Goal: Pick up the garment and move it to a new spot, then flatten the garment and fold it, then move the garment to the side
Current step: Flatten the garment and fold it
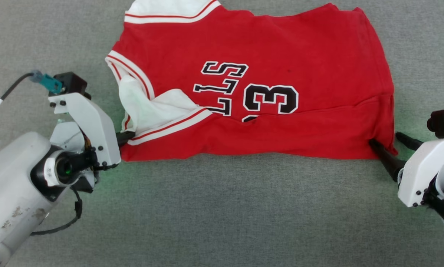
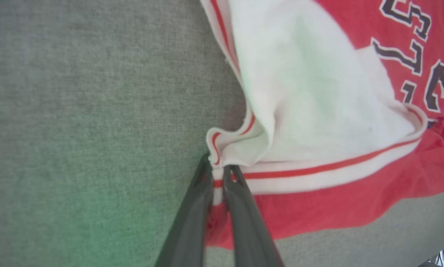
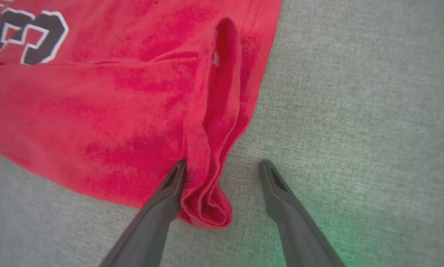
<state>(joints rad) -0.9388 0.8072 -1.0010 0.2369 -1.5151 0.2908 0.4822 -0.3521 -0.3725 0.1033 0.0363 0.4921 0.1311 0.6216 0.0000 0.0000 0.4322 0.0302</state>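
While the grey fabric surface takes up most of the head view, the garment lies spread across its far half. It is turned sideways, with the white sleeves toward the robot's left and the red hem toward its right. A near band of red cloth appears to be turned over the front already, hiding the lower edge of the black numeral beside the 3. The flattening therefore looks done and the folding is in hand.

The 2 arms stand at the 2 near corners. The left gripper sits at the sleeve end, and in its wrist view the left gripper is pinched together on the white-and-red striped trim, with cloth squeezed between the dark fingers. The right gripper is at the hem end. In its wrist view the right gripper has its jaws wide apart, with the bunched hem corner between them. That corner touches 1 finger and stands apart from the other, so nothing is held there yet.

The next move likely calls for the right jaws to close on that corner. Both arms would then pull the near edge taut, slightly toward the near side, and let go soon after, since an uneven pull would skew the fold.
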